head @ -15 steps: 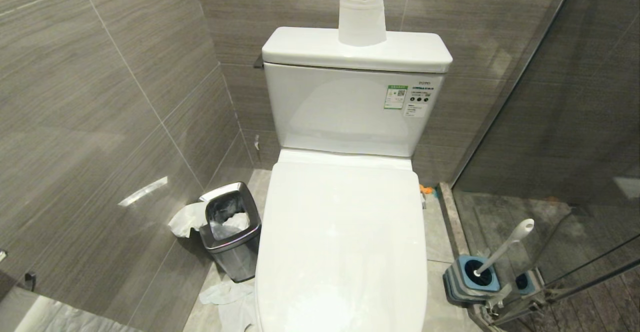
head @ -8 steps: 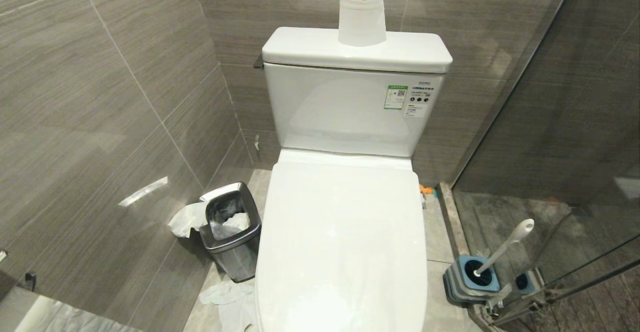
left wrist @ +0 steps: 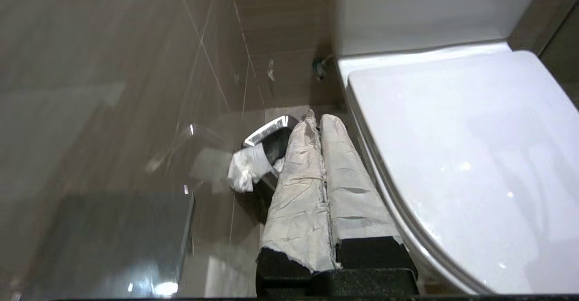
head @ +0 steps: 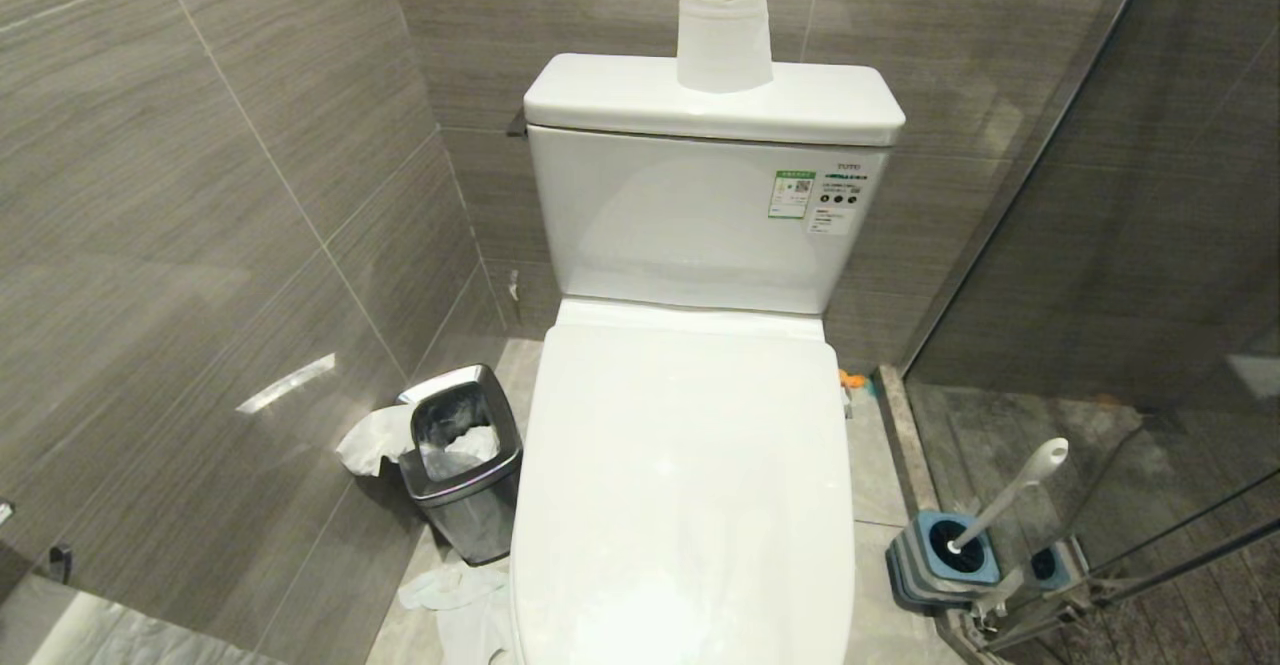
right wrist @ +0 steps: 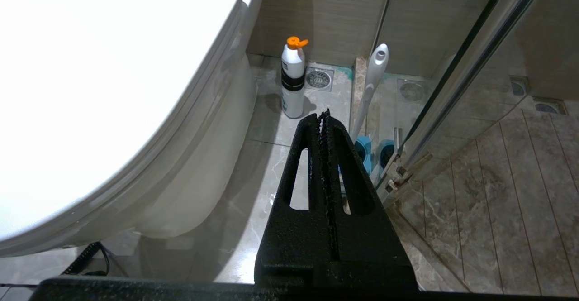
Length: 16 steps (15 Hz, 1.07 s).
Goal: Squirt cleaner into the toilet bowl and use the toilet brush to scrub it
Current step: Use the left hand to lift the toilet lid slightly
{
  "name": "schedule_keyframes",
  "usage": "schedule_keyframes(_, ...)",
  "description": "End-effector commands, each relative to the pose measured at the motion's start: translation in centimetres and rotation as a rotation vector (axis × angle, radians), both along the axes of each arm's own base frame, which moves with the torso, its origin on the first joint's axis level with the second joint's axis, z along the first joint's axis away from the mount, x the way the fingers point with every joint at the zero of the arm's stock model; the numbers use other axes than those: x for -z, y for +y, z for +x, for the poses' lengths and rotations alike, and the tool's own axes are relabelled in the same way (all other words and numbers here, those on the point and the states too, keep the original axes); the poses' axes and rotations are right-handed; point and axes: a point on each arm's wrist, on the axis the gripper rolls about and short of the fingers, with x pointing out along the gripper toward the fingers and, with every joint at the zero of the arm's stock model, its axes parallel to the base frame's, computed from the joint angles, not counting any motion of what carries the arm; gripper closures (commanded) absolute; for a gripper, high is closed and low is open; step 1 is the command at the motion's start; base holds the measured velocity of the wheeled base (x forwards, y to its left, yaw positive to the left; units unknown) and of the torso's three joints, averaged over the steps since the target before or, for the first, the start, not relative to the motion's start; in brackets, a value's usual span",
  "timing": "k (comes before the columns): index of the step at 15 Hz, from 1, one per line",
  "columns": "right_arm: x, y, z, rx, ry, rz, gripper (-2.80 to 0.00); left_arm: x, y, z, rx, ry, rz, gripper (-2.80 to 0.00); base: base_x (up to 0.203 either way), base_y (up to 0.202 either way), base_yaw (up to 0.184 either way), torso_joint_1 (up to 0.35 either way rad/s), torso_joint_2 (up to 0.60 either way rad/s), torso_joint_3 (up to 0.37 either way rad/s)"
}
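The white glossy porcelain toilet (head: 700, 245) is seen from the head view with its smooth white plastic lid (head: 685, 485) lowered flat, so the toilet bowl beneath is hidden. A white paper roll (head: 723, 35) stands upright on the tank cover. To the left of the toilet, a small square steel bin (head: 462, 460) is set on the floor, with white tissue draped over its rim. To the right, beside the glass shower partition, the toilet brush (head: 1010, 493), with its long slim white plastic handle, is stood tilted in a square blue-and-grey striped holder (head: 940, 557). In the right wrist view a white bottle with an orange cap (right wrist: 293, 79) is seen upright on the floor between the toilet base and the brush. The left gripper (left wrist: 316, 120), its fingers wrapped in white tape, is pressed closed and empty beside the lid's edge, pointing towards the bin. The right gripper (right wrist: 324, 115), black, is likewise closed on nothing above the floor.
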Motion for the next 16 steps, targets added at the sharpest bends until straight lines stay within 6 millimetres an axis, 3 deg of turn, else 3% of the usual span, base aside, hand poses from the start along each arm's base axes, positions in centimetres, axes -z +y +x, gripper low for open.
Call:
schedule_keyframes(1, 0.0, 0.0, 0.0, 0.0, 0.001, 0.001, 0.0, -3.0, -0.1, 5.2, 0.013, 0.11, 0.006, 0.0, 0.0, 0.0, 0.0, 0.0, 0.0, 0.0)
schedule_keyframes(7, 0.0, 0.0, 0.0, 0.0, 0.001, 0.001, 0.0, -7.2, -1.4, 13.8, 0.103, 0.178, 0.044, 0.0, 0.0, 0.0, 0.0, 0.0, 0.0, 0.0)
schedule_keyframes(11, 0.0, 0.0, 0.0, 0.0, 0.0, -0.001, 0.0, -6.6, -2.9, 15.9, 0.179, 0.224, 0.087, 0.0, 0.0, 0.0, 0.0, 0.0, 0.0, 0.0)
schedule_keyframes(16, 0.0, 0.0, 0.0, 0.0, 0.0, 0.001, 0.0, -4.6, -3.8, 18.9, 0.186, 0.345, 0.107, 0.0, 0.0, 0.0, 0.0, 0.0, 0.0, 0.0)
